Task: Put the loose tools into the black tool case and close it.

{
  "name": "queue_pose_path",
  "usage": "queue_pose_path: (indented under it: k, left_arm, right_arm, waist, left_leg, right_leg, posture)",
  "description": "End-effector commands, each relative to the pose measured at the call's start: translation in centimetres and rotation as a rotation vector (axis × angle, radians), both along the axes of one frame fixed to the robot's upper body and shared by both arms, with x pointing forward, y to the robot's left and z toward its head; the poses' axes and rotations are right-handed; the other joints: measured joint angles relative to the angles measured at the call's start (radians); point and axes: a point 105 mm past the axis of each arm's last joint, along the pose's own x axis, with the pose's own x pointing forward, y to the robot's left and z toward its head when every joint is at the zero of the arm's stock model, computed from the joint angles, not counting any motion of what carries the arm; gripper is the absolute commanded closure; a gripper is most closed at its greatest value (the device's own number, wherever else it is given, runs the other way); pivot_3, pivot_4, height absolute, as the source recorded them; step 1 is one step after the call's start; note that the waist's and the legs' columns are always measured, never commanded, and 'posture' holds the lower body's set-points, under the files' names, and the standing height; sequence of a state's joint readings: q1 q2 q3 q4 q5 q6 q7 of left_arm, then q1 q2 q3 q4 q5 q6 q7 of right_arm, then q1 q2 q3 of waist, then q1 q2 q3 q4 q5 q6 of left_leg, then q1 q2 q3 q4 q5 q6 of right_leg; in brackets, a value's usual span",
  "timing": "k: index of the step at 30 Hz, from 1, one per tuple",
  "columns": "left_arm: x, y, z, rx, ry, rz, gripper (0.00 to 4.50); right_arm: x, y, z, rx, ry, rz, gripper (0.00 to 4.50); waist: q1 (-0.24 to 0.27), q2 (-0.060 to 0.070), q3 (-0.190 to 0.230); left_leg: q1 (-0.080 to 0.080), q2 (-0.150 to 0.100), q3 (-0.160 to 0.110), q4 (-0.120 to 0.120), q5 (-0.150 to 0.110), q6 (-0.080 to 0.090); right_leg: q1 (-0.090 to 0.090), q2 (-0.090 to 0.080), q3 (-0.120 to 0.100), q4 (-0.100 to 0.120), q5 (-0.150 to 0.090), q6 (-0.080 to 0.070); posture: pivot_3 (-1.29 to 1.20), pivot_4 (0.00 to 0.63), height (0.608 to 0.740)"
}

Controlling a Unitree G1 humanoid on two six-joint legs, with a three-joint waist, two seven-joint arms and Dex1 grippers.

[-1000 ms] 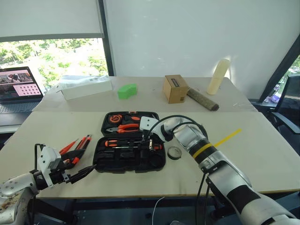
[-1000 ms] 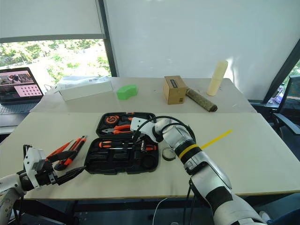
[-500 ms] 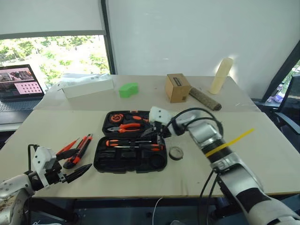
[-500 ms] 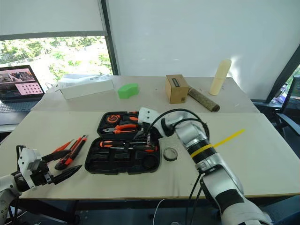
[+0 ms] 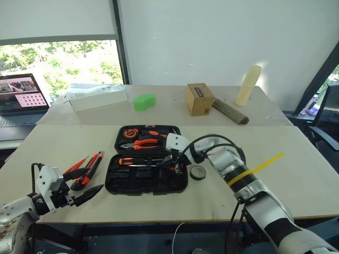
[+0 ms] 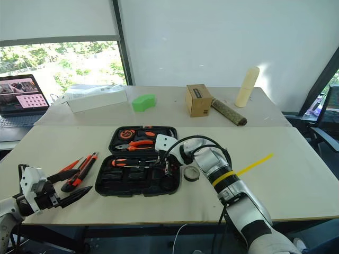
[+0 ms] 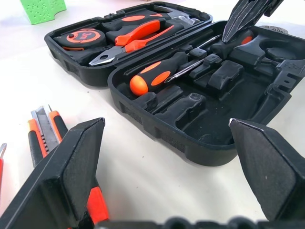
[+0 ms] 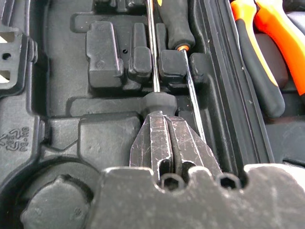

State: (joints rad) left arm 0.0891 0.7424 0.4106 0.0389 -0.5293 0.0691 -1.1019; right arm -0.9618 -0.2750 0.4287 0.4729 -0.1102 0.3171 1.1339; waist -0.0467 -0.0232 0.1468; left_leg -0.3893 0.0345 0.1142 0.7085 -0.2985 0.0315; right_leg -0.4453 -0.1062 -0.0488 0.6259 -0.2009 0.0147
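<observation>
Matt black moulded plastic on the tool case [image 5: 145, 180]; glossy orange-black plastic handle and bright metal shaft on the screwdriver [image 7: 157, 76]; scuffed, scratched metal on the right gripper [image 8: 167, 145]; smooth pale bench [image 5: 296, 180].

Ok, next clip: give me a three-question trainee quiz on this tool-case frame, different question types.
1. True or false: the black tool case lies open on the table.
2. Which gripper has its fingers together over the case's near half? A) left gripper B) right gripper
3. Fill in: the small black tape roll lies on the table just to the ____ of the case.

Key: 1 true. 2 B; the left one stands open near the table's front edge, beside the utility knife. 3 right.
</observation>
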Motion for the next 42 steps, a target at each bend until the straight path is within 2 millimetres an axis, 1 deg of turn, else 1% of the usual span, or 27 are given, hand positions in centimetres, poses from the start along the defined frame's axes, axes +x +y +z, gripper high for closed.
queue_pose_path:
  k: [1,3,5,7,8,9,10,11,13,14,16,19,20,22,23,24,25,28,30,32,33,35,37,40,42]
  left_arm:
    - [0.0,-0.2,0.6,0.016,-0.030,-0.010,0.00]
    - [-0.1,-0.1,0.6,0.020,-0.028,-0.007,0.00]
    - [-0.3,0.0,0.6,0.027,-0.026,-0.001,0.00]
    - [-0.6,0.4,0.7,0.030,-0.031,0.020,0.00]
    - [-0.8,0.8,0.8,0.029,-0.036,0.039,0.00]
    - [-1.0,1.2,0.9,0.030,-0.039,0.057,0.00]
    - [-1.2,1.5,0.9,0.030,-0.040,0.068,0.00]
    - [-1.5,1.9,0.8,0.030,-0.040,0.088,0.00]
    - [-2.4,3.1,0.7,0.026,-0.041,0.150,0.00]
    - [-3.3,4.1,0.5,0.023,-0.036,0.200,0.00]
    - [-5.0,5.9,-0.2,0.019,-0.020,0.300,0.00]
    - [-7.3,8.4,-1.1,0.001,0.003,0.455,0.00]
    - [-7.9,9.2,-1.4,-0.008,0.012,0.504,0.00]
    - [-9.1,10.8,-1.9,-0.043,0.028,0.605,0.00]
    - [-9.5,11.5,-2.0,-0.053,0.031,0.656,0.00]
    - [-9.7,11.9,-2.0,-0.065,0.032,0.687,0.00]
    - [-9.7,12.2,-2.0,-0.071,0.032,0.701,0.00]
    - [-8.5,12.6,-1.3,-0.070,0.010,0.718,0.00]
    - [-6.6,12.5,-0.2,-0.102,0.006,0.686,0.00]
    - [-4.2,11.9,1.1,-0.151,0.032,0.620,0.00]
    - [-3.1,11.7,1.4,-0.138,0.056,0.590,0.00]
    - [-1.4,11.9,1.6,-0.094,0.109,0.580,0.00]
    - [0.5,11.1,1.9,-0.062,0.187,0.536,0.00]
    - [2.8,10.9,1.2,0.002,0.325,0.528,0.00]
    - [3.9,11.0,1.0,0.048,0.369,0.523,0.00]
  right_arm:
    - [-0.3,0.3,-2.2,-0.064,0.047,-0.013,4.44]
    - [-0.5,0.4,-2.5,-0.073,0.058,-0.012,4.44]
    - [-0.5,0.9,-1.8,-0.018,0.050,-0.011,4.44]
    - [-0.8,1.5,0.6,0.129,0.023,0.014,4.44]
    - [-1.0,1.2,2.0,0.208,0.003,0.021,4.44]
    - [-1.5,0.8,3.0,0.267,-0.015,0.050,4.19]
    - [-1.9,0.4,3.6,0.297,-0.026,0.070,3.90]
    - [-2.8,-0.3,4.0,0.324,-0.032,0.101,3.74]
    - [-4.5,-1.9,4.9,0.409,-0.068,0.151,3.00]
    - [-5.4,-3.0,5.4,0.474,-0.106,0.151,2.73]
    - [-7.6,-4.8,6.1,0.614,-0.165,0.185,2.01]
    - [-9.7,-7.4,5.3,0.686,-0.212,0.169,0.97]
    - [-10.1,-8.1,4.9,0.697,-0.239,0.147,0.55]
    - [-10.5,-9.7,4.1,0.722,-0.226,0.070,0.03]
    - [-10.8,-10.4,3.9,0.734,-0.225,0.046,0.03]
    - [-11.1,-11.0,3.5,0.735,-0.216,0.027,0.03]
    - [-11.3,-11.4,3.1,0.726,-0.215,0.020,0.03]
    - [-11.5,-12.3,2.7,0.711,-0.242,-0.019,0.03]
    - [-11.3,-12.5,3.5,0.728,-0.267,-0.041,0.03]
    - [-11.2,-12.2,4.9,0.744,-0.285,-0.036,0.03]
    - [-11.1,-11.9,5.6,0.753,-0.290,-0.032,0.03]
    - [-11.1,-11.3,6.6,0.752,-0.293,-0.015,0.03]
    - [-10.8,-10.6,7.2,0.731,-0.278,-0.018,0.03]
    - [-10.6,-9.4,7.6,0.679,-0.227,-0.017,0.03]
    - [-10.4,-8.8,7.8,0.649,-0.195,-0.023,0.03]
  waist:
    - [-0.002,0.000,0.000]
    - [-0.002,0.000,0.000]
    - [-0.002,0.000,0.000]
    - [-0.002,0.000,0.000]
    - [-0.002,0.000,0.000]
    - [0.001,0.000,0.000]
    - [0.002,0.000,0.000]
    - [0.003,0.000,0.000]
    - [0.009,0.000,0.000]
    - [0.011,0.000,0.000]
    - [0.013,-0.001,0.000]
    - [0.015,-0.002,-0.001]
    - [0.017,-0.002,-0.001]
    - [0.021,-0.002,-0.001]
    - [0.023,-0.002,0.000]
    - [0.027,-0.002,0.000]
    - [0.030,-0.002,0.000]
    - [0.037,-0.002,0.000]
    - [0.043,-0.003,0.000]
    - [0.050,-0.005,0.001]
    - [0.052,-0.006,0.001]
    - [0.053,-0.006,0.001]
    - [0.052,-0.006,0.001]
    - [0.047,-0.007,0.001]
    - [0.043,-0.007,0.001]
  left_leg:
    - [0.001,0.000,0.000,0.000,0.000,0.000]
    - [0.003,0.000,0.000,0.000,0.000,0.000]
    - [0.006,0.001,0.000,0.000,0.000,0.000]
    - [0.006,0.001,0.000,0.000,0.000,0.000]
    - [0.006,0.002,0.000,0.000,0.000,0.000]
    - [0.006,0.002,-0.001,0.000,0.000,0.000]
    - [0.004,0.002,-0.001,0.000,0.000,-0.001]
    - [0.003,0.002,-0.001,0.000,0.001,-0.001]
    - [-0.001,0.001,-0.001,0.000,0.001,-0.001]
    - [-0.002,0.001,-0.001,0.000,0.000,-0.001]
    - [-0.002,0.001,-0.001,-0.001,0.000,0.000]
    - [0.001,0.001,-0.001,-0.008,-0.002,0.001]
    - [0.002,0.001,-0.001,-0.009,-0.002,0.001]
    - [0.003,0.001,0.000,-0.010,-0.002,0.001]
    - [0.004,0.001,0.000,-0.010,-0.002,0.001]
    - [0.005,0.001,0.000,-0.010,-0.005,0.007]
    - [0.006,0.001,0.000,-0.010,-0.006,0.008]
    - [0.008,0.001,0.000,-0.010,-0.005,0.008]
    - [0.009,0.001,-0.001,-0.009,-0.003,0.007]
    - [0.009,0.002,-0.001,-0.009,0.000,0.005]
    - [0.008,0.002,-0.002,-0.010,0.002,0.004]
    - [0.009,0.002,-0.002,-0.010,0.004,0.003]
    - [0.009,0.002,-0.002,-0.010,0.005,0.003]
    - [0.009,0.001,-0.001,-0.013,0.005,0.003]
    - [0.008,-0.001,0.000,-0.013,0.007,-0.002]
  right_leg:
    - [0.001,0.000,0.000,0.000,0.000,0.000]
    - [0.002,0.000,0.000,-0.001,0.000,-0.001]
    - [0.005,0.000,0.000,0.000,-0.001,-0.001]
    - [0.005,0.000,0.000,0.000,0.000,-0.002]
    - [0.005,0.000,0.000,0.000,0.000,-0.002]
    - [0.004,0.000,0.000,0.000,0.000,-0.003]
    - [0.003,0.000,0.000,0.000,0.000,-0.003]
    - [0.002,0.000,0.000,0.000,0.001,-0.003]
    - [-0.002,0.000,0.000,0.000,0.001,-0.003]
    - [-0.002,-0.001,-0.001,0.000,0.001,-0.002]
    - [-0.001,-0.001,-0.002,-0.001,0.001,-0.002]
    - [0.003,-0.001,-0.003,-0.009,0.000,-0.001]
    - [0.004,-0.001,-0.003,-0.014,0.000,-0.001]
    - [0.004,-0.001,-0.004,-0.015,0.000,-0.001]
    - [0.005,-0.001,-0.004,-0.014,0.000,-0.001]
    - [0.006,-0.001,-0.004,-0.014,0.000,-0.001]
    - [0.007,-0.001,-0.004,-0.014,0.000,-0.001]
    - [0.008,-0.001,-0.004,-0.014,0.000,-0.001]
    - [0.009,-0.001,-0.004,-0.013,0.000,-0.002]
    - [0.008,-0.001,-0.004,-0.011,0.002,-0.004]
    - [0.008,0.000,-0.005,-0.011,0.003,-0.005]
    - [0.007,0.000,-0.005,-0.009,0.004,-0.007]
    - [0.007,0.000,-0.004,-0.008,0.004,-0.007]
    - [0.006,0.001,-0.004,-0.008,0.004,-0.008]
    - [0.004,0.002,-0.004,-0.006,0.004,-0.008]
  posture:
    - [0.00,0.150,0.740]
    - [0.00,0.150,0.740]
    - [0.00,0.150,0.740]
    - [0.00,0.150,0.740]
    - [0.00,0.150,0.740]
    - [0.00,0.150,0.740]
    - [0.00,0.150,0.740]
    - [0.00,0.150,0.740]
    - [0.00,0.150,0.740]
    - [0.00,0.150,0.740]
    - [0.00,0.150,0.740]
    - [0.00,0.150,0.740]
    - [0.00,0.150,0.740]
    - [0.00,0.150,0.740]
    - [0.00,0.150,0.740]
    - [0.00,0.150,0.740]
    - [0.00,0.150,0.740]
    - [0.00,0.150,0.740]
    - [0.00,0.150,0.740]
    - [0.00,0.150,0.740]
    - [0.00,0.150,0.740]
    - [0.00,0.150,0.740]
    - [0.00,0.150,0.740]
    - [0.00,0.150,0.740]
    - [0.00,0.150,0.740]
